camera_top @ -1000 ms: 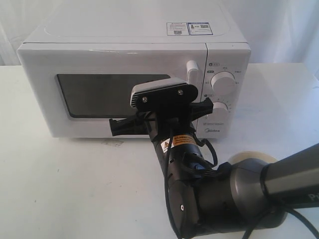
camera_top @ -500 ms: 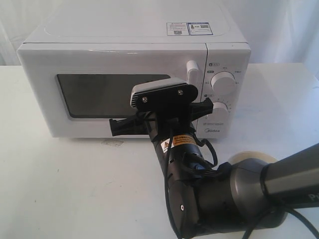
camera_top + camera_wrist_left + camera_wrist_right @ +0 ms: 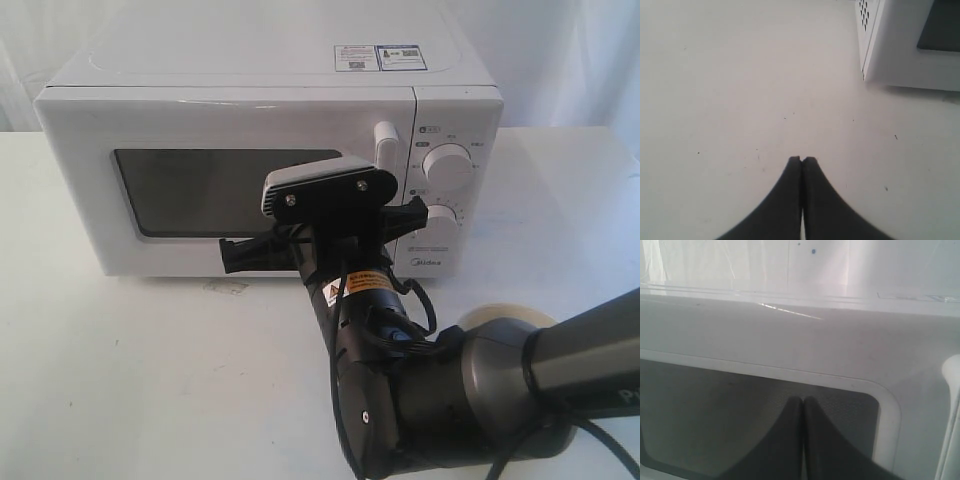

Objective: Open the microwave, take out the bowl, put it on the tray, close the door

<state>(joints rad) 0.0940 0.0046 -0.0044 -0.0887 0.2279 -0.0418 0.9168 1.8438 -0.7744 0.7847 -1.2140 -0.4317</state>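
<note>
— Where's the bowl? I can't spot it.

— Neither can I. The microwave (image 3: 270, 150) fills the upper half of the frame and its door (image 3: 230, 110) is shut. The window (image 3: 200, 190) is too dark to see through, so I'd guess the bowl is inside.

— And the arm in front?

— That's the right arm (image 3: 370, 330), reaching up from the lower right toward the middle of the door. Its wrist camera shows the right gripper (image 3: 802, 401) clenched, tips pressed together with nothing between them, pointing at the window. The handle (image 3: 385, 145) is off to one side of it, not touched.

— The other one?

— The left gripper (image 3: 801, 160) is clenched and empty too, hanging over bare counter (image 3: 120, 380) near the microwave's corner.

— So how would you take that door?

— By the handle, the upright white bar just left of the knobs (image 3: 447, 168). It looks stiff, smooth and glossy, so probably slippery. I'd open the gripper, close it around the middle of the bar and pull straight out. The door likely swings on its left edge, and it may need a firm tug.

— Any worry?

— The microwave looks light enough to slide on the counter if it's yanked. As for the bowl, I'd expect a pinch on the rim, but I can't judge that until it shows.
</note>
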